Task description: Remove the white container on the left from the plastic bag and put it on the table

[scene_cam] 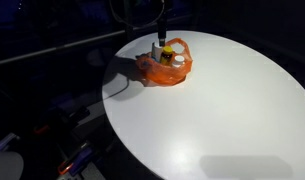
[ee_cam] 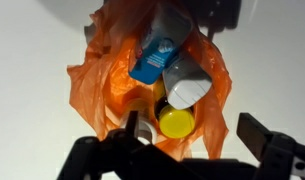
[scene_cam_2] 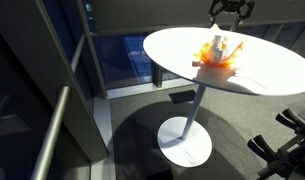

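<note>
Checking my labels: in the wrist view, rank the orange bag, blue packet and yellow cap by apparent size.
orange bag
blue packet
yellow cap
The last two look close; their order is unsure.

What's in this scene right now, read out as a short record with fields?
surface: round white table
bag: orange plastic bag, on the table near its edge
contents: blue-labelled white container, greyish-white container, yellow-capped bottle
gripper: over the bag, jaws open, holding nothing
task state: nothing taken out yet
</note>
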### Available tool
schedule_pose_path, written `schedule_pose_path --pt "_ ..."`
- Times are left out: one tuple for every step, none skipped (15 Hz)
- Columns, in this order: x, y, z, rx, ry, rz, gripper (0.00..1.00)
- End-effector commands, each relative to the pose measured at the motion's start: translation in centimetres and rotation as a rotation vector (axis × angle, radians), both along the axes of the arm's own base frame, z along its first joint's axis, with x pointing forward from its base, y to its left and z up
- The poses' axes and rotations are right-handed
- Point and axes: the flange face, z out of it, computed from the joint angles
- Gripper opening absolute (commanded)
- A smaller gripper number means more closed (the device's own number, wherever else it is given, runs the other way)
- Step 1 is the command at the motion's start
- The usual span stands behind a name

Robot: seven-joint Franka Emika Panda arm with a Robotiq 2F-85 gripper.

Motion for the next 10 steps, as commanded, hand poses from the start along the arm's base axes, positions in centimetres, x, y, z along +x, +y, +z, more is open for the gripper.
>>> schedule_pose_path --pt "1.3 0.1 -0.4 0.005 0.002 -0.01 1.0" --pt "1.3 0.3 -0.7 0.006 0.009 -0.008 1.0" --pt "1.4 0.5 -1.0 0.006 0.017 -0.006 1.0" --pt "1.4 0.7 -1.2 0.007 0.024 -0.006 1.0" --pt "1.3 0.9 -1.4 0.01 0.035 -0.004 1.0" --pt "1.3 1.0 -1.7 0.013 0.045 -0.003 1.0" --pt "1.2 1.2 -1.9 0.011 0.056 -0.008 1.0" --pt "1.2 1.4 -2.1 0.014 0.065 -0.006 1.0" --pt "1.2 1.5 -2.3 0.013 0.071 -0.008 1.0" --pt "1.2 1.6 -2.6 0.011 0.078 -0.012 1.0"
